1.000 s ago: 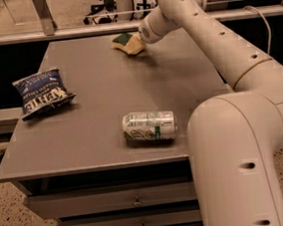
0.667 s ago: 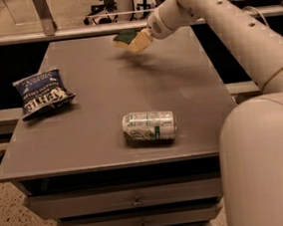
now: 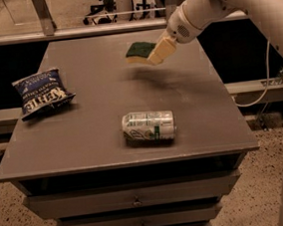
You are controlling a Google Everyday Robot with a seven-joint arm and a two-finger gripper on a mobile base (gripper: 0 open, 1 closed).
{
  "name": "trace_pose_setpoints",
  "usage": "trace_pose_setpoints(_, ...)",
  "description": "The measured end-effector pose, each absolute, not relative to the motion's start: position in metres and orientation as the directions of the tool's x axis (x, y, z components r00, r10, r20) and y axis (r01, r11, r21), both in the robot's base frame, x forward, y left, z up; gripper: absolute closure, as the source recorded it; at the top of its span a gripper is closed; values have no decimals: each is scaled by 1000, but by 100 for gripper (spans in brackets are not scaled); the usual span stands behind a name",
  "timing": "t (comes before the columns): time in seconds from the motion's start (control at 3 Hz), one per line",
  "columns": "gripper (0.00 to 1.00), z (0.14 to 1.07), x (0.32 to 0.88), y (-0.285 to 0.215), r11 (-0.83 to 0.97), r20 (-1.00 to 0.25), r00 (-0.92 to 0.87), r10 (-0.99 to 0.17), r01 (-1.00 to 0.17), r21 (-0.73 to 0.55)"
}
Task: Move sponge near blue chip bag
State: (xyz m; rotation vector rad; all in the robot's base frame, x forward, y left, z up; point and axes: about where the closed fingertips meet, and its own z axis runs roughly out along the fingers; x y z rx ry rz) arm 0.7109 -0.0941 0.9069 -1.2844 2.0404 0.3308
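Observation:
The sponge [image 3: 139,52], dark green on top with a pale yellow body, hangs in the air above the far middle of the table, casting a shadow below it. My gripper [image 3: 152,55] is shut on the sponge's right end, its arm reaching in from the upper right. The blue chip bag [image 3: 42,92], crinkled dark blue with white lettering, lies at the table's left side, well to the left of the sponge.
A white-and-green drink can [image 3: 148,126] lies on its side near the front middle of the grey table [image 3: 196,109]. Drawers sit under the tabletop. A rail and dark gaps lie behind and beside the table.
My gripper has lifted the sponge off the far end of the table and carried it up and toward the middle. The bag and can have not moved.

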Motion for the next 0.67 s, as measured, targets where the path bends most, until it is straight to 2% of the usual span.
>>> trace_pose_setpoints(0.67,100,917,629,-105,302,-608,-140,-781,-938,-172)
